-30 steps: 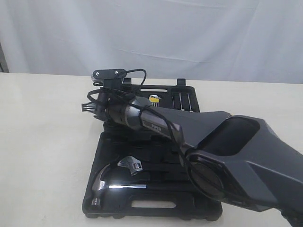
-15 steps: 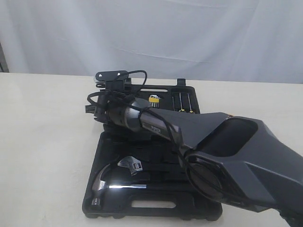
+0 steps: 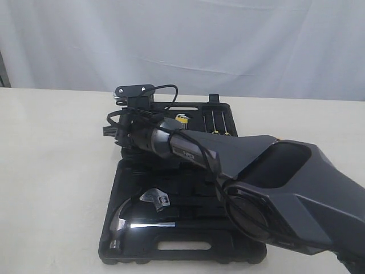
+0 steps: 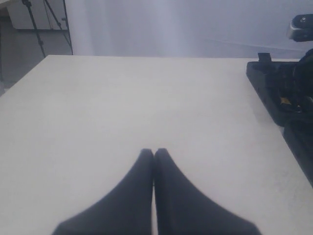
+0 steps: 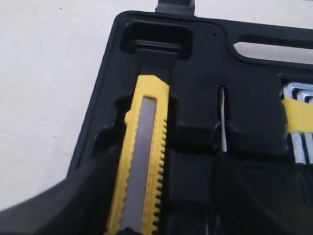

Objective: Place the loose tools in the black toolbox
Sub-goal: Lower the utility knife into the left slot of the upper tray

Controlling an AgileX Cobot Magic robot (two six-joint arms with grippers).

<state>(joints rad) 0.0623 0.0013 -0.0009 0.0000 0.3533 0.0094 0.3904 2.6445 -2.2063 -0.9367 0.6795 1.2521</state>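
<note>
In the exterior view, the black toolbox [image 3: 182,252] lay open on the cream tabletop [image 3: 51,171]. A steel hammer [image 3: 128,220] and an adjustable wrench [image 3: 157,200] sat in its near half, and screwdrivers [image 3: 215,123] in the far half. The right arm [image 3: 274,171] reached across to the far-left corner of the box and hid its own tip and whatever lay below.

The left wrist view showed what the exterior view did not. The left end effector [image 4: 154,159] hung over bare tabletop with its fingers pressed together, holding nothing, and the toolbox was at the edge of the picture.

Only the right wrist view showed the yellow-black utility knife [image 5: 142,147]. It lay lengthwise in a moulded recess by the box's corner, near a set of hex keys [image 5: 298,122]. The dark fingers of the right end effector [image 5: 151,196] flanked the knife. They stood clear of it.
</note>
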